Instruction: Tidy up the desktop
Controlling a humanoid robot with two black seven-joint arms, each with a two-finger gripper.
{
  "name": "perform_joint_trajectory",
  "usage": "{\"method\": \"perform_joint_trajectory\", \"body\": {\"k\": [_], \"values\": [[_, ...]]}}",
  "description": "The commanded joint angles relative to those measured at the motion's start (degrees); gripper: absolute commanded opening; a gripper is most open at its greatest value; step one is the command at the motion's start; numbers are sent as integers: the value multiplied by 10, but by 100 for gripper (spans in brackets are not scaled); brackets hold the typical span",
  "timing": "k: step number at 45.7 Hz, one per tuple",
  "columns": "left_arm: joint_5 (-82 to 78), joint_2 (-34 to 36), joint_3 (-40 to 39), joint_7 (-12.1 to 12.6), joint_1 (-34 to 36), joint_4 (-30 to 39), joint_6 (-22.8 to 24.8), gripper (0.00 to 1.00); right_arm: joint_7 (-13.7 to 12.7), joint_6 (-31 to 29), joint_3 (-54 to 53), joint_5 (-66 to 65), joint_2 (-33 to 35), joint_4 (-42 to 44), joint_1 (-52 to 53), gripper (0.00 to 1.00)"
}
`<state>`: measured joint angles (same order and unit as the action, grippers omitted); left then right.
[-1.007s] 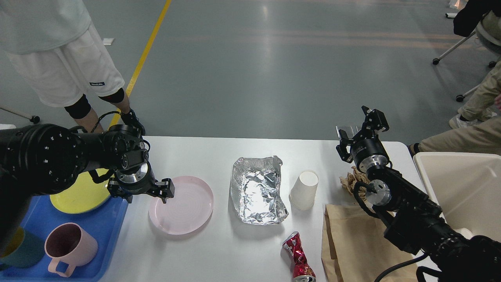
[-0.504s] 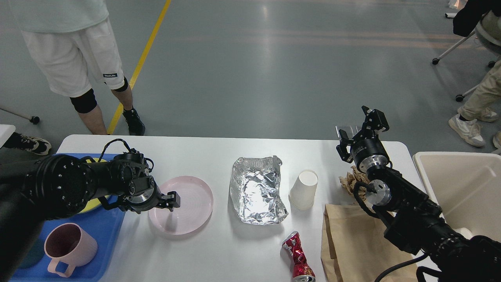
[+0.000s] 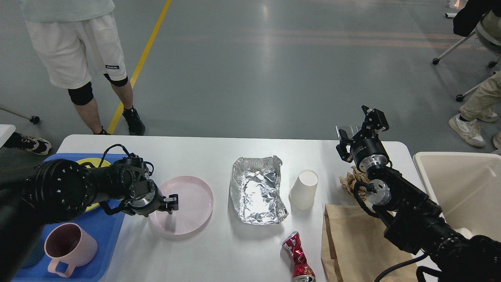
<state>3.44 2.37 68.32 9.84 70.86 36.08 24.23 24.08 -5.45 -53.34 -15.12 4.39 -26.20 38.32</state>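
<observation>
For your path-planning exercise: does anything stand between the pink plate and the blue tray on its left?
Only the left gripper does. The pink plate lies on the desktop right beside the blue tray, with only the left gripper at the plate's left rim. On the tray, a pink mug occupies the near part.

The left arm reached in low from the left, its left gripper (image 3: 172, 203) pointing down with fingers too dark to tell apart, while the right arm rose from the lower right corner, its right gripper (image 3: 362, 125) held high with fingers spread.
</observation>
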Motion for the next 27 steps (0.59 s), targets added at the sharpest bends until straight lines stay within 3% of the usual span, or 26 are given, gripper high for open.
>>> {"method": "perform_joint_trajectory", "body": {"k": [1,5,11,18,25,27], "values": [[1,1,1,0,-2,0,0,69,0,0,0,0,0,0,-1,100],[1,1,0,0,-6,0,0,63,0,0,0,0,0,0,-1,100],[2,2,0,7,-7,3,10,45,0,0,0,0,0,0,0,100],[17,8,-25,41,-13,3,13,24,0,0,0,0,0,0,-1,100],[19,11,-41,95,-14,5,19,1,0,0,0,0,0,0,-1,100],[20,14,-41,106,-15,6,22,0,0,0,1,0,0,0,-1,100]]}}
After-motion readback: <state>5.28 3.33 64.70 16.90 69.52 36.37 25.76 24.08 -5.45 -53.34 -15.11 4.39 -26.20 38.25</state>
